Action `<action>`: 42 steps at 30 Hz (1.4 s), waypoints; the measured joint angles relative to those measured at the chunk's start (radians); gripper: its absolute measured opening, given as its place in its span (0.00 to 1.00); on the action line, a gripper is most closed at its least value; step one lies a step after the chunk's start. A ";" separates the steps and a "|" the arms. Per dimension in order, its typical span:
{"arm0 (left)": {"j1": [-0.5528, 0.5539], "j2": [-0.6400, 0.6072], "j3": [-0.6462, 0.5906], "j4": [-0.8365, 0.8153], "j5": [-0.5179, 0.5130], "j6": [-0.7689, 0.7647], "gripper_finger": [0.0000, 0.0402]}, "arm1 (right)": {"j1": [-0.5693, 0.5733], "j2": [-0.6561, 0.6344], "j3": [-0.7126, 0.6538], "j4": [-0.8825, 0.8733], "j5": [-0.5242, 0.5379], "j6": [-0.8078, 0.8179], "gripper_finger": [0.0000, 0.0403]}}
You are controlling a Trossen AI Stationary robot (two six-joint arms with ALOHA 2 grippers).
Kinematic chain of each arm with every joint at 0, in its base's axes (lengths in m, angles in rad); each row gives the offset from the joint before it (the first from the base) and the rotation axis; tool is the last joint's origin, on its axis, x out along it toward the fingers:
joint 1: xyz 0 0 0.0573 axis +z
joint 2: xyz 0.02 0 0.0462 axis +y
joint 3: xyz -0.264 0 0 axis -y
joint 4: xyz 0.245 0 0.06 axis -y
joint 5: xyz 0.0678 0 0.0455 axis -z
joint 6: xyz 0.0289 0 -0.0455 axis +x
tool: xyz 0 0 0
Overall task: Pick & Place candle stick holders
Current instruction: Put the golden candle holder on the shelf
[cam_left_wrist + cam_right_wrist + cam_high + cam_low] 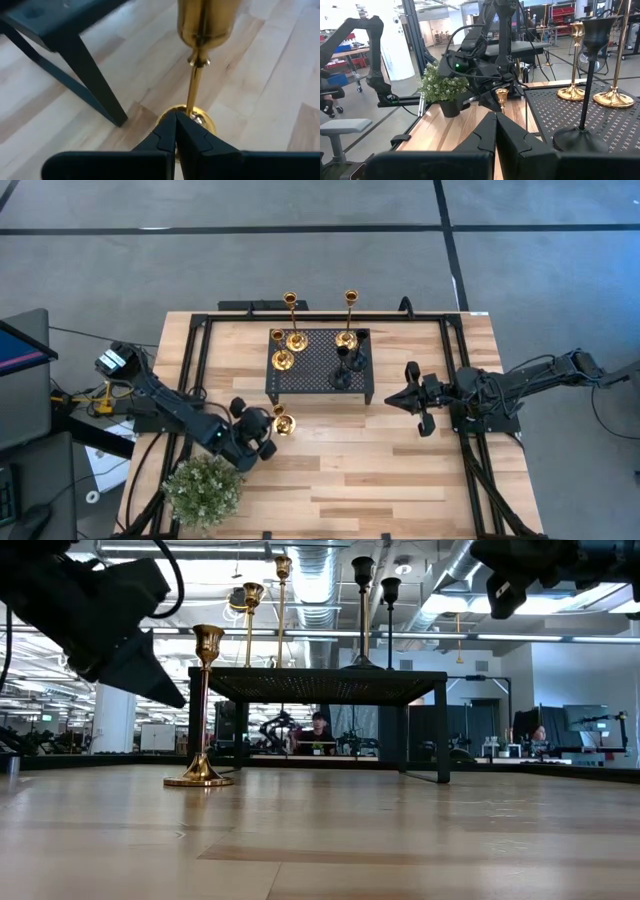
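One gold candle stick holder (283, 423) stands upright on its round base on the bare table, left of and nearer than the black perforated stand (315, 365). It also shows in the low view (206, 710) and the left wrist view (197, 85). My left gripper (175, 117) is shut and empty just to its left; the low view shows a gap between them. Three gold holders (297, 340) and two black ones (342, 377) stand on the stand's top. My right gripper (495, 115) is shut and empty, raised to the right of the stand (392, 398).
A green potted plant (203, 488) stands at the table's near left corner, close in front of my left arm. The stand's legs (95, 85) rise near the lone gold holder. Bare wood lies between the stand and the near edge.
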 joint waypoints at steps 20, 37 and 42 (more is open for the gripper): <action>0.023 0.014 0.000 0.074 0.071 0.061 0.36 | -0.001 0.000 0.000 -0.024 0.000 0.000 0.00; 0.081 0.054 -0.001 0.200 -0.036 0.175 0.49 | 0.000 0.000 0.000 -0.022 0.000 0.000 0.00; 0.103 0.054 -0.001 0.210 -0.022 0.175 0.50 | 0.000 0.000 0.000 -0.022 0.000 0.000 0.00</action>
